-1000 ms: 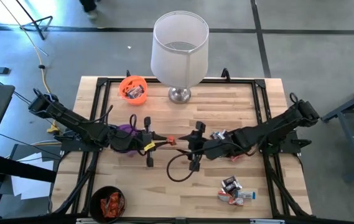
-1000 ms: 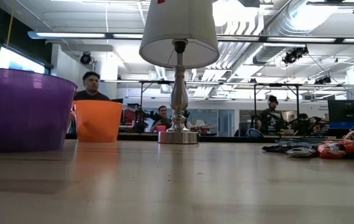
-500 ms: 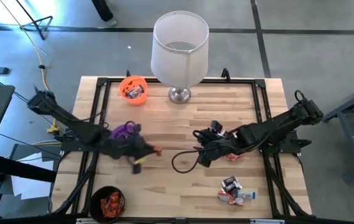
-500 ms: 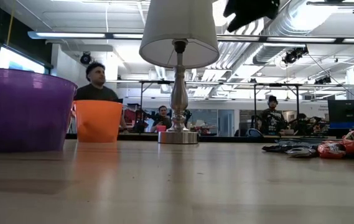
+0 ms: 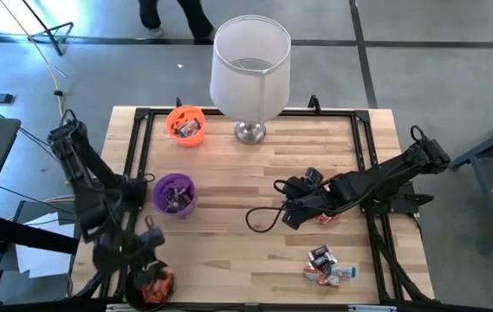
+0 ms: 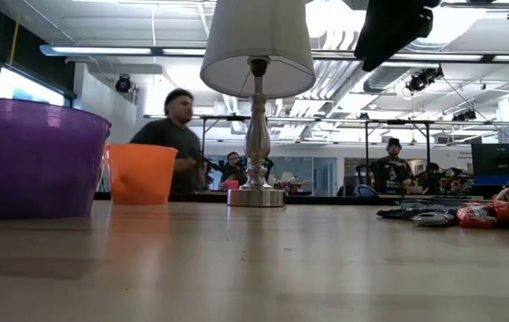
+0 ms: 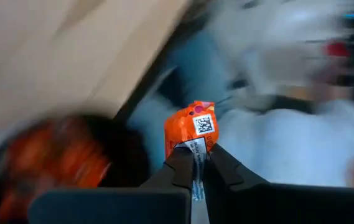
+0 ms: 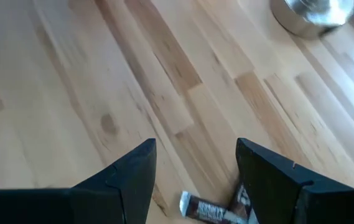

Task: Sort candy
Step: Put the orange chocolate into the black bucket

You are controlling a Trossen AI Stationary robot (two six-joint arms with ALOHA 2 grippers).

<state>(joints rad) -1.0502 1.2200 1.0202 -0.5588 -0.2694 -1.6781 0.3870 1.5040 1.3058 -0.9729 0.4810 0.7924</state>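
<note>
My left gripper (image 5: 146, 251) hangs over the table's near left corner, just above the black cup (image 5: 151, 282) of orange-red candy, and is shut on one orange-wrapped candy (image 7: 192, 129). My right gripper (image 5: 285, 205) stands open above the table's middle, tipped down, with nothing between its fingers (image 8: 140, 163). A brown candy (image 8: 204, 210) lies on the wood below it. More candy lies in a small heap (image 5: 328, 264) at the near right and under the right arm (image 5: 324, 217). The purple cup (image 5: 174, 192) and the orange cup (image 5: 185, 123) hold candy too. My left gripper pinches the orange candy by the flat wrapper end (image 7: 193, 146) between its two fingertips. The candy's body juts out beyond the fingertips, lifted clear, over the edge of the black cup.
A white-shaded lamp (image 5: 250, 69) on a metal foot (image 5: 249, 132) stands at the far middle. A black cable loop (image 5: 262, 218) hangs by the right gripper. A black frame (image 5: 142, 117) borders the tabletop. People move behind the table (image 6: 175, 143).
My left gripper has swung from the table's middle toward the near left corner, past the purple cup to above the black cup, rolling its wrist and carrying the orange candy with it. My right gripper has stayed near the middle and tipped further downward.
</note>
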